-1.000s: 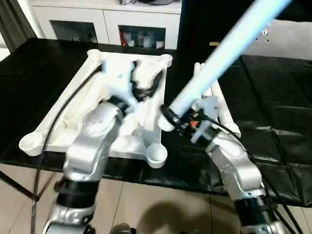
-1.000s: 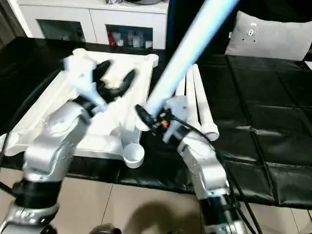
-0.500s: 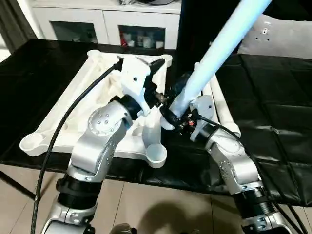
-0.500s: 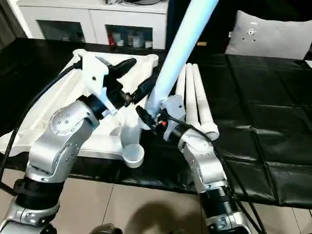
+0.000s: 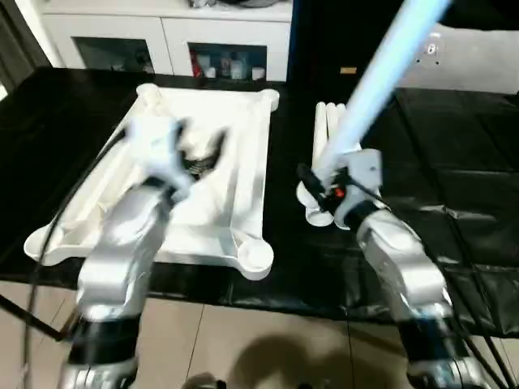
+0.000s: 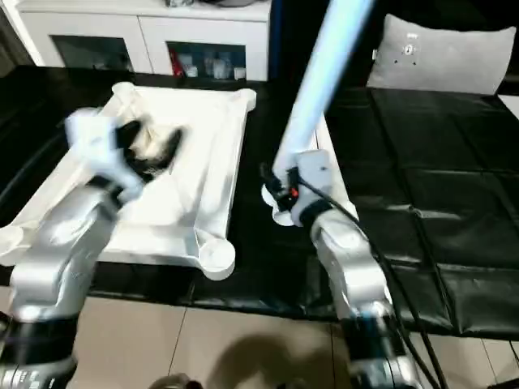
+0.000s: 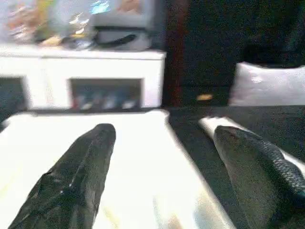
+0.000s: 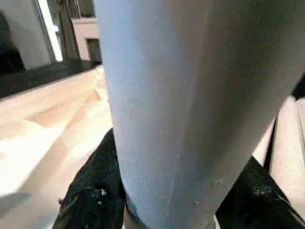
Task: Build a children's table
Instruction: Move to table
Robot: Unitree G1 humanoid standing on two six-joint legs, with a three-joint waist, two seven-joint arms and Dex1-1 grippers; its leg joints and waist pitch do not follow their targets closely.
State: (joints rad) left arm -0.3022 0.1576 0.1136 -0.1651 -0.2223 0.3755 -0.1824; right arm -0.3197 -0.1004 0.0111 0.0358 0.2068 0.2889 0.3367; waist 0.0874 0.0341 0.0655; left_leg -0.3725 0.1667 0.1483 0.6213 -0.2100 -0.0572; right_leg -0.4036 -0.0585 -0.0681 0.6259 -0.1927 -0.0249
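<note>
The children's table top lies upside down on the black-covered surface, white, with round sockets at its corners; the near right socket is empty. My left gripper hovers open over the ribbed underside, its two black fingers wide apart with nothing between them. My right gripper is shut on the thick end of one white leg, which slants up to the far right. Its black fingers press against both sides of the leg. More legs lie side by side just behind it.
A white cabinet with glass doors stands behind the work surface. A grey cushion rests at the far right. The black cover stretches to the right; its front edge runs just below the table top, floor beneath.
My left gripper has drawn back to the left, away from the leg's base, over the table top. My right gripper has carried the leg to the right, off the table top's edge.
</note>
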